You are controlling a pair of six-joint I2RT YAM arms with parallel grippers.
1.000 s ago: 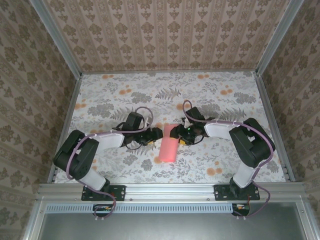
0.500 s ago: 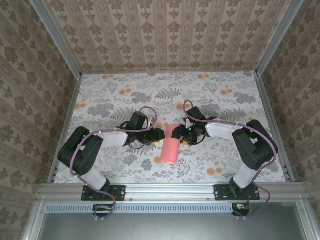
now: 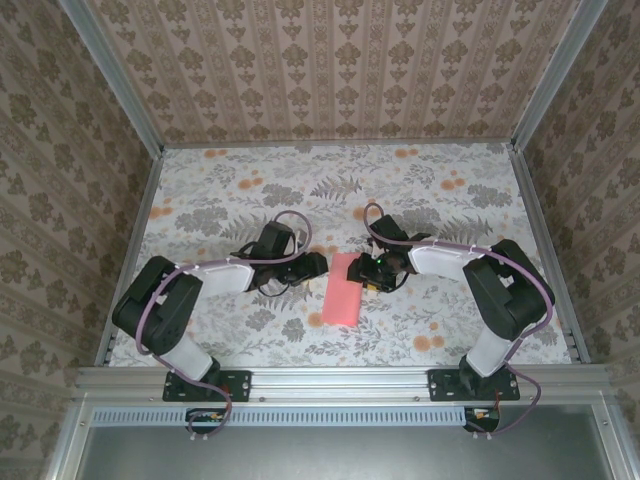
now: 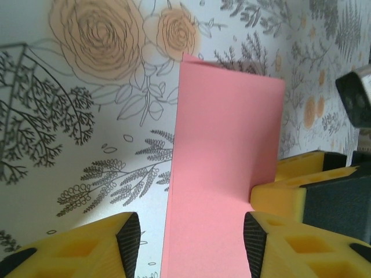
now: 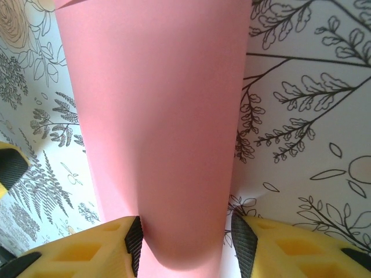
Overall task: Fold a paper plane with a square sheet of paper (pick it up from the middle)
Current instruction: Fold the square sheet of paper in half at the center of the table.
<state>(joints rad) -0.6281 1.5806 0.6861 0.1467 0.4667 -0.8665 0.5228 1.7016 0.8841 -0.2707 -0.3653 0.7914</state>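
Observation:
The square sheet of paper (image 3: pixel 343 295) lies on the table between the two arms as a salmon-pink rectangle, folded in half. My left gripper (image 3: pixel 318 264) is at its upper left edge. In the left wrist view that gripper (image 4: pixel 191 246) is open, with the flat paper (image 4: pixel 226 162) running between its yellow fingers. My right gripper (image 3: pixel 362 270) is at the paper's upper right edge. In the right wrist view this gripper (image 5: pixel 185 246) is open around a raised, rounded bulge of the paper (image 5: pixel 156 116); the left pad touches it and the right pad stands off.
The tabletop is a white cloth (image 3: pixel 440 200) printed with grey leaves and orange flowers, boxed in by patterned walls and a metal frame. One yellow finger of the right gripper (image 4: pixel 290 185) shows at the paper's right edge in the left wrist view.
The paper has stayed a rectangle of about the same width. The left gripper has shifted slightly towards the paper's top edge; the right gripper has stayed close beside it.

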